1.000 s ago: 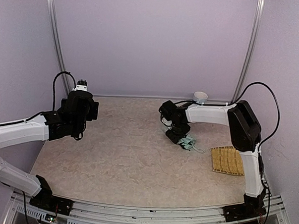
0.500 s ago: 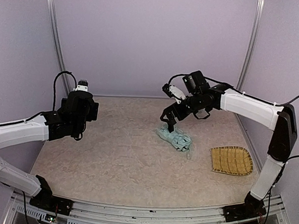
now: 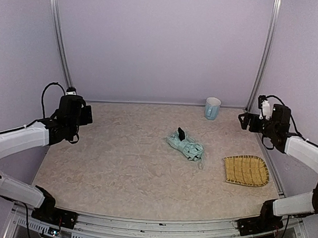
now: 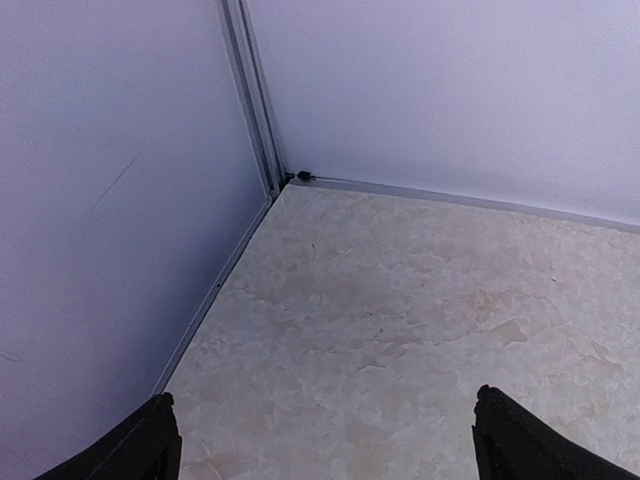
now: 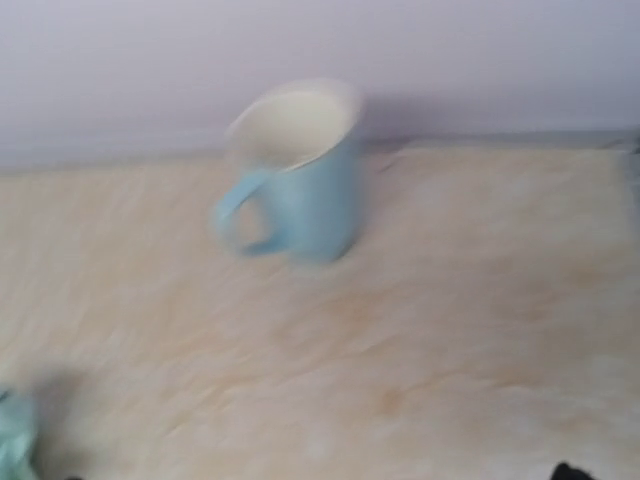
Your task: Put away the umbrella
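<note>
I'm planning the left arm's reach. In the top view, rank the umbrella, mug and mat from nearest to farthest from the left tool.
From the left tool:
1. Umbrella, mid-table.
2. Mug, at the back, right of centre.
3. Mat, by the right edge.

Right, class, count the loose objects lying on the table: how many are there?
3. The umbrella lies bundled near the centre; the mug stands at the back by the wall; the straw mat lies towards the right edge. Nothing else appears to be hidden.
</note>
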You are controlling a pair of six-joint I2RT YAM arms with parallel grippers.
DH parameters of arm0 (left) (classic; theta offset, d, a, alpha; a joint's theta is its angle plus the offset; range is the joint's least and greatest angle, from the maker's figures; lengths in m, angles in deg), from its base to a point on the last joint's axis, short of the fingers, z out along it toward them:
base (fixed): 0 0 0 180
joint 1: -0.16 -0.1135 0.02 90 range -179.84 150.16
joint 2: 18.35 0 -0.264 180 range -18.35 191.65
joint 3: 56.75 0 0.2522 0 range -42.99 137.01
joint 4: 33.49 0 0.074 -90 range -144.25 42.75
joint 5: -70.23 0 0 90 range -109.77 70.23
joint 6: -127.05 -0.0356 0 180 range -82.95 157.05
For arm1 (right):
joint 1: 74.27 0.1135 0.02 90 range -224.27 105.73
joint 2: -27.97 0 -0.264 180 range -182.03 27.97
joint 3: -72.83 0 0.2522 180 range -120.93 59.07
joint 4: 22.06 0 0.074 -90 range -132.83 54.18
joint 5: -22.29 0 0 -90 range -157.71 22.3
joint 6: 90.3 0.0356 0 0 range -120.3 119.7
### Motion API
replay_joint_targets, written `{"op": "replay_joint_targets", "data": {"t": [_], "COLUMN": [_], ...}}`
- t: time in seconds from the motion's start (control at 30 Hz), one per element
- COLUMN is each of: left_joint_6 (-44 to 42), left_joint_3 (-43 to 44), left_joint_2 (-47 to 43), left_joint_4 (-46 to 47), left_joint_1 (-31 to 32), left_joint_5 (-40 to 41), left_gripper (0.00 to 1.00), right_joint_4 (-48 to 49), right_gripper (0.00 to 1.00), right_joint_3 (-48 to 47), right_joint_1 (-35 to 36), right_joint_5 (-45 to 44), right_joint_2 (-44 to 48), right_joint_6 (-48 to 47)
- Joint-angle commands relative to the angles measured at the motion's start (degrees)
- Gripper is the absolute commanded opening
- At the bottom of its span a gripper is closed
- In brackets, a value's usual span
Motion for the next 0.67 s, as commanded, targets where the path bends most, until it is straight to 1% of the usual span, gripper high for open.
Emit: {"op": "replay_joint_targets", "data": {"t": [0.0,0.1,0.17,0.33,0.53,0.63], "left_joint_6": [6.5,7.3,6.8,6.2,2.3,1.1], "left_joint_3": [-2.4,-2.8,-3.5,-7.9,-12.4,-13.9], "left_joint_2": [2.7,6.5,8.7,10.2,9.6,9.3], "left_joint_4": [5.3,6.6,8.8,17.2,26.0,28.7], "left_joint_1": [-4.6,-7.5,-9.2,-12.6,-12.8,-12.8], "left_joint_5": [0.1,3.9,5.7,3.2,1.2,1.1], "left_gripper": [0.99,0.99,0.99,0.99,0.99,0.99], "right_joint_4": [19.4,27.7,30.2,34.0,33.0,32.8], "right_gripper": [1.00,1.00,1.00,1.00,1.00,1.00], "right_joint_3": [11.7,19.5,22.2,26.1,27.6,26.8], "right_joint_1": [-1.0,-1.0,-1.0,-1.0,-1.0,-1.1], "right_joint_5": [-11.6,-22.2,-26.0,-27.1,-28.6,-27.4], "right_joint_2": [6.3,8.7,9.5,9.4,7.1,5.3], "right_joint_6": [7.8,12.1,12.4,10.6,7.2,6.4]}}
